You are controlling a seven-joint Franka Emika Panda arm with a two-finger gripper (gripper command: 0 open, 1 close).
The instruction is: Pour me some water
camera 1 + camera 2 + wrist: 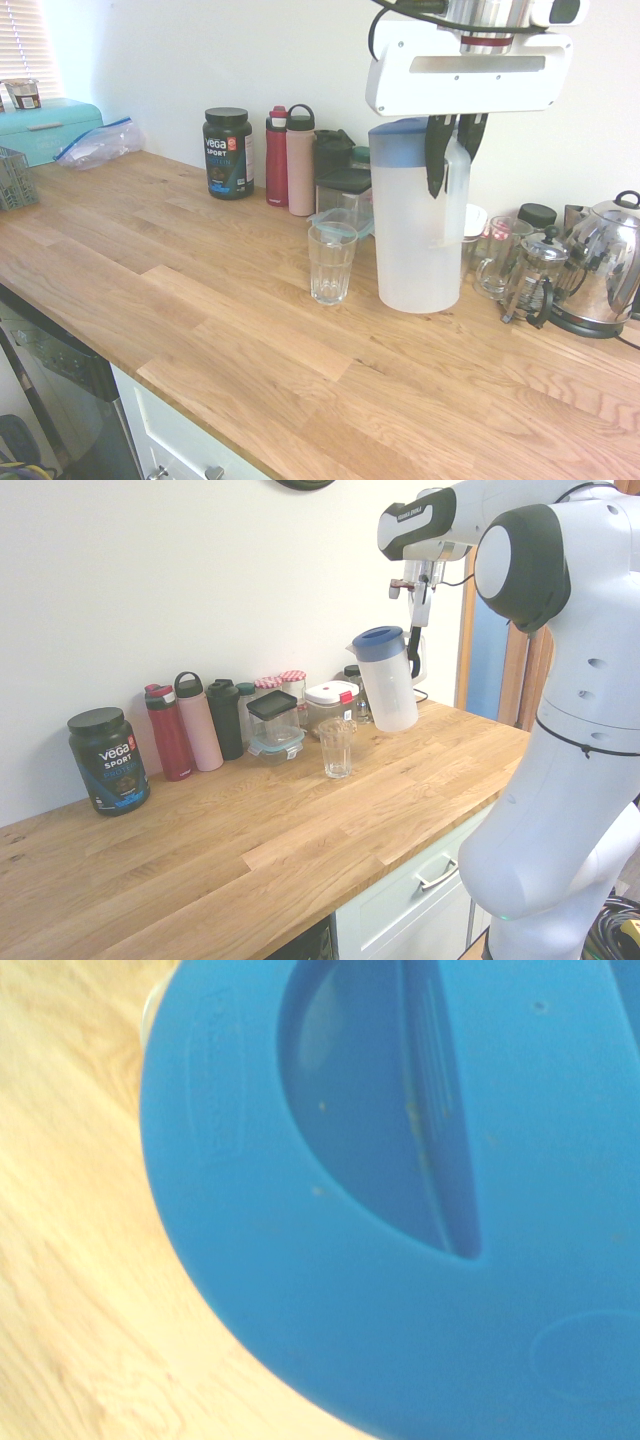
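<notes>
A tall frosted-white jug (410, 230) (390, 695) with a blue lid (400, 1210) hangs from my gripper above the wooden counter. The water inside it cannot be made out. My gripper (452, 150) (415, 645) comes down from above and is shut on the jug's side handle near the top. A clear ribbed drinking glass (331, 262) (337, 747) stands upright and empty-looking on the counter, just beside the jug on the side away from the handle. The wrist view is filled by the blue lid.
A steel kettle (605, 265), a French press (535, 275) and a glass mug (497, 255) stand close to the jug's handle side. Lidded containers (345, 185), a pink bottle (300, 160), a red bottle (277, 155) and a Vega tub (228, 153) line the wall. A teal box (45, 125) sits far off.
</notes>
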